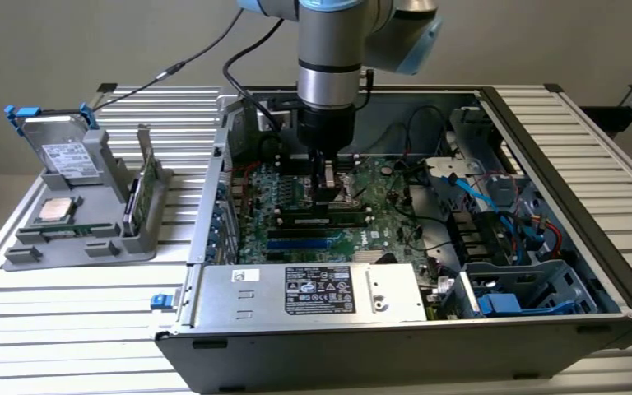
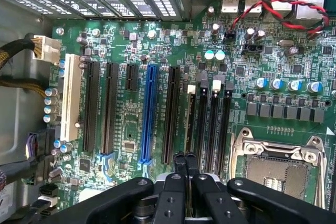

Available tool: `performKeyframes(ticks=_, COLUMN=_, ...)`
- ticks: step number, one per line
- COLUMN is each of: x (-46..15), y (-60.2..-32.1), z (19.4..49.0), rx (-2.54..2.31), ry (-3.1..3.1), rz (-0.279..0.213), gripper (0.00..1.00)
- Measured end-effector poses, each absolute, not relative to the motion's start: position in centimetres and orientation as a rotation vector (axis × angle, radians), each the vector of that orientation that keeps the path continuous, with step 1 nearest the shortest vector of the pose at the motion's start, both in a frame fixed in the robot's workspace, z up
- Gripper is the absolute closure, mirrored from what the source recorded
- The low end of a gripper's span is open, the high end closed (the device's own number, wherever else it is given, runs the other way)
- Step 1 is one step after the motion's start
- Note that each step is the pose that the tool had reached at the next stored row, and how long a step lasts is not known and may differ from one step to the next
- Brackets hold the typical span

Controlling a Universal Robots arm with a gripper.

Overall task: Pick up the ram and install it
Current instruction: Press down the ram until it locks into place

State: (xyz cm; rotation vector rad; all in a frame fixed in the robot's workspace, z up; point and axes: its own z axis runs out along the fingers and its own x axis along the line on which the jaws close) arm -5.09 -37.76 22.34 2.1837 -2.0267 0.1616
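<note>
Gripper (image 1: 328, 183) closed tight, fingertips pressing down over the memory slots (image 2: 210, 124) inside the computer case (image 1: 579, 156). Ram (image 1: 322, 219) lying in its slot, apparently seated. Install seemingly near done; latching hard to judge.

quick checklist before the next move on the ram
1. Gripper fingers shut: ok.
2. Gripper over the black slots: ok.
3. Ram lying along a slot under the gripper: ok in the exterior view.
4. Ram fully seated: cannot tell.
5. Slot latches closed: cannot tell.
6. Red wires and socket apart from the gripper: ok.
</note>
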Motion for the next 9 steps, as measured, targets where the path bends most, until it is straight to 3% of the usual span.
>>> performKeyframes(ticks=9, x=-3.8, y=-38.7, z=24.1, rx=2.176, ry=-2.016, rz=0.143, gripper=0.90)
